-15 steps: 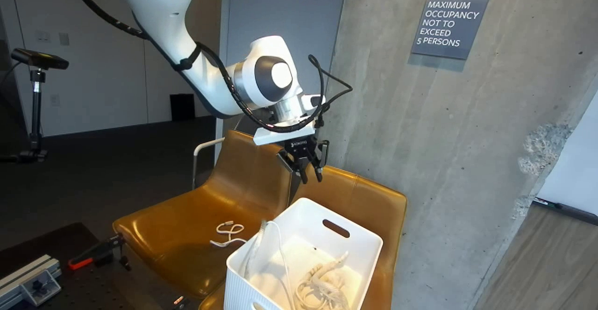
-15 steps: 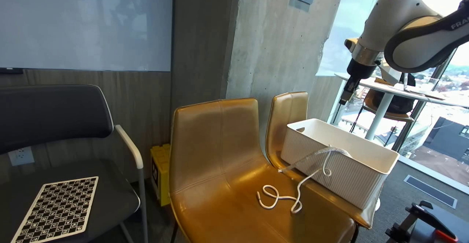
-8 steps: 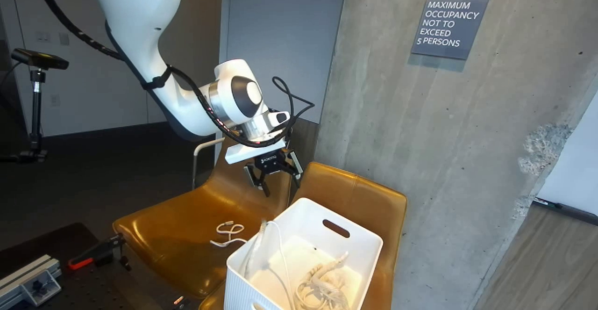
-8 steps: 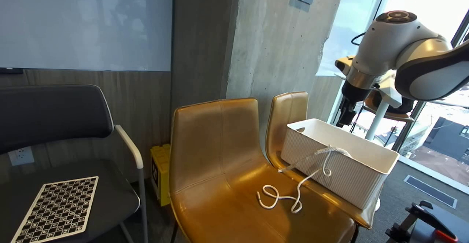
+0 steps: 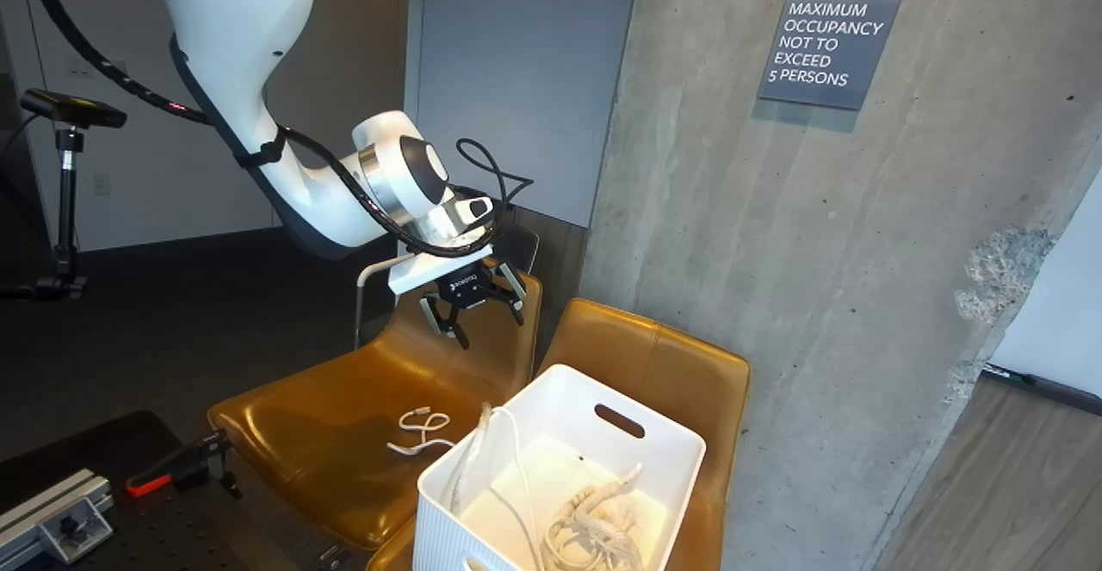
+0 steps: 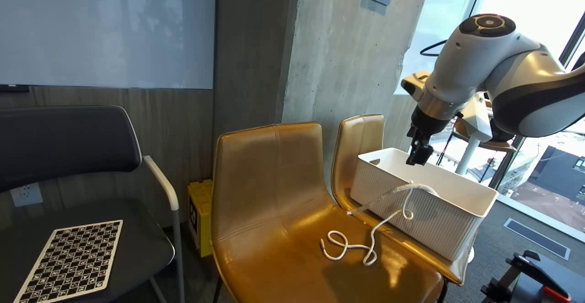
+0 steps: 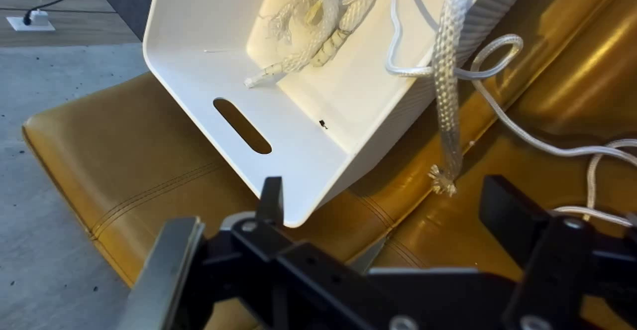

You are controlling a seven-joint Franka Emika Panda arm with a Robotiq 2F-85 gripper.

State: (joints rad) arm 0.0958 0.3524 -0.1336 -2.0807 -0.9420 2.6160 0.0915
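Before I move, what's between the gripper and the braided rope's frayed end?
Bare: the wrist view shows only brown chair leather behind the gap from gripper to frayed end.

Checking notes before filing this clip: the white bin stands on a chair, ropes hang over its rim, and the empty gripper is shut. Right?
Not shut: the empty gripper is open, its jaws apart in the wrist view. The white bin and ropes are as stated.

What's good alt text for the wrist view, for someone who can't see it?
An open, empty gripper spans the bottom edge; beyond it, a white bin on a brown chair holds tangled white ropes. A thick braided rope with a frayed end and a thin white cord drape over the bin's side.
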